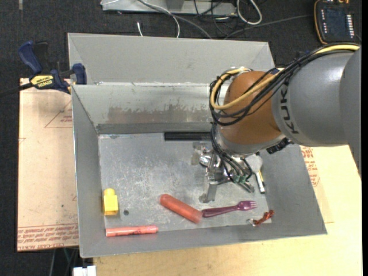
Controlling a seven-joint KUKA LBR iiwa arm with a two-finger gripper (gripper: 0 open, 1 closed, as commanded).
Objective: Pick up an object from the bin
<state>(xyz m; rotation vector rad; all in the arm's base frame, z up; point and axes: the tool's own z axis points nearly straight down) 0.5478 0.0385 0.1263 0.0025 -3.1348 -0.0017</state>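
Note:
My gripper [209, 192] hangs low over the bin floor, right of the middle, under the orange wrist cover. Just below it lie a purple plastic fork [229, 210], tines to the right, and a red-orange sausage-shaped piece [180, 208], set at a slant to the fork's left. The gripper's tip stands just above the fork's handle end; I cannot tell whether it touches. A thin black-and-white pen [260, 181] lies close on its right, partly under the wrist cables.
A yellow block [110, 202] sits at the front left, with a pink marker [131, 230] along the front wall. A small red scrap [264, 217] lies at the front right. A black bar [186, 135] rests against the back wall. The arm covers the bin's right rear.

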